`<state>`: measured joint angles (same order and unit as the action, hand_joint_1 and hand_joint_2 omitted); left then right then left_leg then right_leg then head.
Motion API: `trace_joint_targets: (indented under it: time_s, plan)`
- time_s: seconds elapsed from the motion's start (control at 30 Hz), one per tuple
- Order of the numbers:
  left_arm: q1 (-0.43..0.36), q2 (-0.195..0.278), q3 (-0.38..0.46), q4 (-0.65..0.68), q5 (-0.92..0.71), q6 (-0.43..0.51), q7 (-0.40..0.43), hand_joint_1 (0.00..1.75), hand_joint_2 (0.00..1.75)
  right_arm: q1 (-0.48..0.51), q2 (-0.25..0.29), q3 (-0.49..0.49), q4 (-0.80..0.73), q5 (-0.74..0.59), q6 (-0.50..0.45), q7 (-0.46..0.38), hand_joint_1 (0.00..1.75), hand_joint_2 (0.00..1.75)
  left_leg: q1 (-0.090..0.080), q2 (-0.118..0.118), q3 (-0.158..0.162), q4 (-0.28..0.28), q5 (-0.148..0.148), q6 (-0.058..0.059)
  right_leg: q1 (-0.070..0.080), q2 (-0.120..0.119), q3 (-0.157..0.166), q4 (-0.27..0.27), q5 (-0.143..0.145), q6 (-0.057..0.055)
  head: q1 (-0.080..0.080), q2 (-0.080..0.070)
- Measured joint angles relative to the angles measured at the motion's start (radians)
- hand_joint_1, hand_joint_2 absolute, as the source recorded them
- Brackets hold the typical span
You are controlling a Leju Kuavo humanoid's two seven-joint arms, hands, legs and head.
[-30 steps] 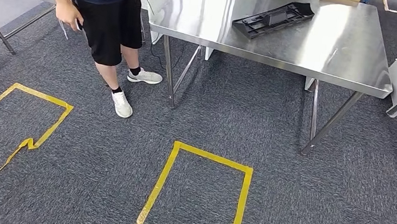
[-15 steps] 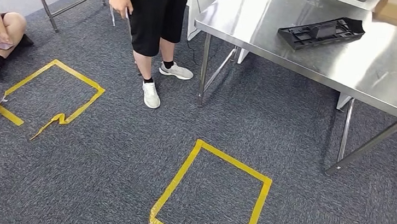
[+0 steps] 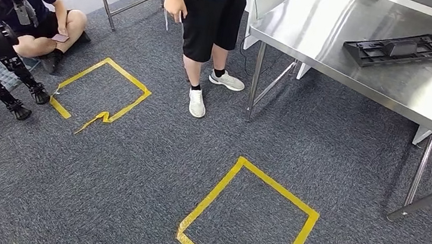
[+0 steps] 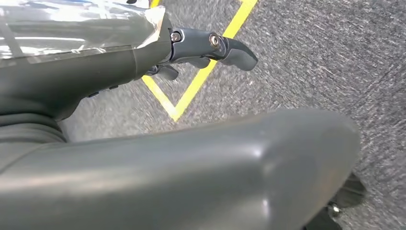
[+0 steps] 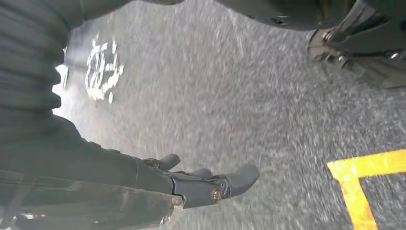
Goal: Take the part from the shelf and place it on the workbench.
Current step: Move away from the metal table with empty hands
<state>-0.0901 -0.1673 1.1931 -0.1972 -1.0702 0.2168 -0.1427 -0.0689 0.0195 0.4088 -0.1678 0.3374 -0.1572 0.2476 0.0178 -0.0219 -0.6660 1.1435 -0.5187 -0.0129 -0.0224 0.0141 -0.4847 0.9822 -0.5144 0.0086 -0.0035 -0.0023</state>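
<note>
Your left hand hangs at the robot's side with nothing in it, the dark fingers stretched out over the carpet near a corner of yellow tape; your right hand hangs the same way, fingers loosely extended and apart, holding nothing, with carpet beneath it and another piece of tape off to one side; both arms look lowered and idle, which fits a walking phase, not a reach, in my judgement.

Further out, the head view gives you a taped square on the floor straight ahead, and a second taped outline off to the left; they read as standing marks for the robot, though that is a guess.

The part, a long black moulded piece, lies flat on the steel desk at the upper right, well apart from both hands; so the placing looks already done, or this is another piece; you cannot tell which.

Mind the people: one stands just beside the desk leg, another sits on the floor at the left.
</note>
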Motion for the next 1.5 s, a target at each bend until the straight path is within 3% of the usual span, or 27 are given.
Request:
trace_joint_targets:
  time_s: [0.07, 0.1, 0.17, 0.23, 0.27, 0.3, 0.37, 0.4, 0.47, 0.53, 0.6, 0.63, 0.67, 0.73, 0.8, 0.87, 0.93, 0.97, 1.03, 1.1, 1.13, 1.17, 1.27, 1.33, 1.37, 1.43, 1.5]
  plan:
    - [0.0, 0.001, -0.001, -0.001, -0.005, -0.012, -0.013, 0.0, 0.0, 0.007, 0.0, -0.002, 0.0, -0.011, -0.002, 0.001, 0.0, 1.75, 0.002, 0.015, -0.053, 0.121, -0.052, -0.004, 0.006, -0.035, -0.005, 0.0, -0.001, -0.005, -0.002, 0.0]
    - [0.002, 0.003, -0.001, -0.001, -0.011, -0.022, -0.017, 0.0, 0.0, 0.009, 0.0, -0.004, 0.001, -0.016, -0.005, 0.002, 0.0, 1.75, 0.002, 0.017, -0.059, 0.141, -0.054, -0.005, 0.008, -0.05, -0.007, 0.0, -0.002, -0.006, -0.002, 0.0]
    - [0.004, 0.009, -0.003, -0.001, -0.022, -0.043, -0.02, 0.0, 0.0, 0.01, 0.002, -0.009, 0.001, -0.022, -0.015, 0.002, 0.0, 1.75, 0.003, 0.029, -0.01, 0.068, -0.012, -0.005, 0.009, -0.077, -0.007, 0.001, -0.003, -0.006, -0.003, 0.0]
    - [0.003, 0.015, -0.005, -0.002, -0.027, -0.057, -0.019, 0.0, 0.0, 0.01, 0.004, -0.012, 0.001, -0.021, -0.021, 0.002, 0.0, 1.75, 0.001, 0.067, 0.072, -0.063, 0.031, 0.001, 0.016, -0.096, -0.002, 0.003, -0.008, -0.001, -0.003, 0.0]
    - [0.002, 0.018, -0.005, -0.002, -0.027, -0.061, -0.019, 0.0, 0.0, 0.01, 0.004, -0.013, 0.001, -0.02, -0.021, 0.002, 0.0, 1.75, -0.001, 0.081, 0.096, -0.104, 0.041, 0.007, 0.02, -0.105, 0.0, 0.004, -0.01, 0.003, -0.001, 0.0]
    - [0.001, 0.02, -0.005, -0.003, -0.027, -0.063, -0.019, 0.0, 0.0, 0.009, 0.004, -0.013, 0.001, -0.019, -0.022, 0.001, 0.0, 1.75, -0.005, 0.087, 0.105, -0.122, 0.043, 0.013, 0.024, -0.113, 0.003, 0.005, -0.011, 0.007, 0.001, 0.0]
    - [0.001, 0.024, -0.005, -0.004, -0.027, -0.067, -0.017, 0.0, 0.0, 0.008, 0.004, -0.013, 0.001, -0.017, -0.022, 0.001, 0.0, 1.75, -0.01, 0.067, 0.101, -0.128, 0.048, 0.028, 0.025, -0.129, 0.007, 0.003, -0.012, 0.017, 0.005, 0.0]
    - [0.002, 0.026, -0.005, -0.004, -0.026, -0.069, -0.015, 0.0, 0.0, 0.006, 0.004, -0.013, 0.001, -0.016, -0.021, 0.001, 0.0, 1.75, -0.01, 0.057, 0.1, -0.133, 0.053, 0.036, 0.023, -0.122, 0.006, 0.008, -0.016, 0.022, 0.005, 0.0]
    - [0.001, 0.027, -0.005, -0.004, -0.025, -0.075, -0.012, 0.0, 0.0, 0.006, 0.003, -0.013, 0.001, -0.015, -0.02, -0.001, 0.0, 1.75, -0.006, 0.038, 0.099, -0.143, 0.063, 0.052, 0.019, -0.076, -0.023, 0.067, -0.05, 0.025, 0.007, 0.0]
    - [0.0, 0.027, -0.005, -0.004, -0.025, -0.08, -0.01, 0.0, 0.0, 0.009, 0.002, -0.014, 0.001, -0.015, -0.018, -0.002, 0.0, 1.75, -0.006, 0.016, 0.093, -0.145, 0.069, 0.061, 0.016, -0.029, -0.09, 0.202, -0.106, 0.02, 0.009, 0.0]
    - [0.0, 0.027, -0.005, -0.004, -0.025, -0.082, -0.009, 0.0, 0.0, 0.012, 0.002, -0.014, 0.001, -0.016, -0.016, -0.003, 0.0, 1.75, -0.007, -0.01, 0.089, -0.144, 0.072, 0.062, 0.015, -0.019, -0.141, 0.299, -0.13, 0.024, 0.01, 0.0]
    - [0.001, 0.027, -0.005, -0.004, -0.025, -0.082, -0.009, 0.0, 0.0, 0.012, 0.002, -0.014, 0.001, -0.016, -0.016, -0.003, 0.0, 1.75, -0.007, -0.024, 0.088, -0.144, 0.073, 0.06, 0.012, -0.017, -0.141, 0.293, -0.117, 0.032, 0.01, 0.0]
    - [0.002, 0.026, -0.005, -0.004, -0.025, -0.082, -0.009, 0.0, 0.0, 0.013, 0.002, -0.014, 0.001, -0.016, -0.016, -0.003, 0.0, 1.75, -0.007, -0.038, 0.088, -0.143, 0.075, 0.058, 0.009, -0.014, -0.121, 0.246, -0.091, 0.043, 0.01, 0.0]
    - [0.002, 0.026, -0.005, -0.004, -0.023, -0.084, -0.009, 0.0, 0.0, 0.012, 0.001, -0.014, 0.001, -0.016, -0.015, -0.003, 0.0, 1.75, -0.008, -0.064, 0.087, -0.14, 0.078, 0.05, 0.0, 0.021, -0.056, 0.101, -0.032, 0.06, 0.01, 0.0]
    - [0.001, 0.026, -0.005, -0.004, -0.019, -0.09, -0.011, 0.0, 0.0, 0.011, 0.001, -0.014, 0.001, -0.014, -0.014, -0.003, 0.0, 1.75, -0.01, -0.084, 0.082, -0.138, 0.081, 0.038, -0.003, 0.052, -0.021, 0.019, -0.006, 0.053, 0.009, 0.0]
    - [0.002, 0.027, -0.004, -0.004, -0.015, -0.1, -0.017, 0.0, 0.0, 0.009, 0.001, -0.014, 0.001, -0.011, -0.013, -0.004, 0.0, 1.75, -0.008, -0.103, 0.076, -0.141, 0.087, 0.024, 0.002, 0.043, -0.017, 0.011, -0.001, 0.033, 0.007, 0.0]
    - [0.003, 0.027, -0.004, -0.004, -0.01, -0.109, -0.023, 0.0, 0.0, 0.007, 0.001, -0.014, 0.001, -0.008, -0.015, -0.01, 0.0, 1.75, -0.005, -0.074, 0.063, -0.123, 0.076, 0.016, 0.001, 0.019, -0.013, 0.006, 0.007, 0.014, 0.005, 0.0]
    - [0.003, 0.027, -0.004, -0.004, -0.008, -0.113, -0.025, 0.0, 0.0, 0.007, 0.001, -0.014, 0.001, -0.007, -0.017, -0.015, 0.0, 1.75, -0.004, -0.046, 0.046, -0.089, 0.052, 0.013, -0.001, 0.007, -0.013, 0.004, 0.011, 0.006, 0.003, 0.0]
    - [0.002, 0.026, -0.004, -0.004, -0.007, -0.119, -0.026, 0.0, 0.0, 0.009, 0.001, -0.014, 0.001, -0.008, -0.023, -0.027, 0.0, 1.75, -0.005, 0.005, -0.012, 0.035, -0.021, 0.008, 0.002, -0.021, -0.016, 0.002, 0.012, -0.004, -0.002, 0.0]
    - [0.002, 0.025, -0.004, -0.004, -0.007, -0.124, -0.026, 0.0, 0.0, 0.012, -0.001, -0.015, 0.001, -0.013, -0.026, -0.037, 0.0, 1.75, -0.002, 0.014, -0.061, 0.143, -0.062, 0.003, 0.005, -0.051, -0.017, 0.003, 0.012, -0.006, -0.002, 0.0]
    - [0.003, 0.025, -0.003, -0.004, -0.007, -0.126, -0.025, 0.0, 0.0, 0.012, -0.001, -0.015, 0.001, -0.013, -0.027, -0.039, 0.0, 1.75, 0.001, 0.018, -0.061, 0.147, -0.054, 0.0, 0.005, -0.066, -0.018, 0.003, 0.011, -0.006, -0.003, 0.0]
    - [0.003, 0.025, -0.003, -0.004, -0.007, -0.127, -0.024, 0.0, 0.0, 0.011, -0.001, -0.016, 0.001, -0.011, -0.027, -0.039, 0.0, 1.75, 0.004, 0.025, -0.038, 0.109, -0.028, -0.001, 0.004, -0.079, -0.017, 0.003, 0.01, -0.005, -0.003, 0.0]
    - [0.001, 0.026, -0.003, -0.004, -0.006, -0.133, -0.026, 0.0, 0.0, 0.009, -0.004, -0.016, 0.001, -0.005, -0.021, -0.024, 0.0, 1.75, 0.008, 0.08, 0.069, -0.079, 0.045, -0.001, 0.011, -0.11, -0.013, 0.009, -0.001, 0.009, -0.002, 0.0]
    - [-0.001, 0.027, -0.002, -0.004, -0.002, -0.137, -0.032, 0.0, 0.0, 0.007, -0.006, -0.016, 0.001, -0.002, -0.018, -0.016, 0.0, 1.75, 0.0, 0.087, 0.087, -0.116, 0.048, 0.01, 0.016, -0.126, -0.01, 0.01, -0.007, 0.021, 0.003, 0.0]
    - [-0.001, 0.028, -0.002, -0.005, 0.0, -0.139, -0.034, 0.0, 0.0, 0.005, -0.006, -0.016, 0.001, -0.001, -0.018, -0.014, 0.0, 1.75, -0.003, 0.073, 0.084, -0.117, 0.05, 0.02, 0.016, -0.136, -0.005, 0.008, -0.007, 0.027, 0.006, 0.0]
    - [0.0, 0.031, -0.001, -0.005, 0.003, -0.141, -0.035, 0.0, 0.0, 0.003, -0.007, -0.016, 0.001, 0.002, -0.018, -0.012, 0.0, 1.75, -0.006, 0.052, 0.082, -0.123, 0.058, 0.039, 0.011, -0.115, -0.007, 0.023, -0.019, 0.036, 0.008, 0.0]
    - [-0.001, 0.033, -0.001, -0.005, 0.003, -0.141, -0.037, 0.0, 0.0, 0.004, -0.008, -0.016, 0.001, 0.003, -0.017, -0.012, 0.0, 1.75, -0.005, 0.031, 0.08, -0.128, 0.066, 0.054, 0.006, -0.057, -0.046, 0.106, -0.065, 0.031, 0.009, 0.0]
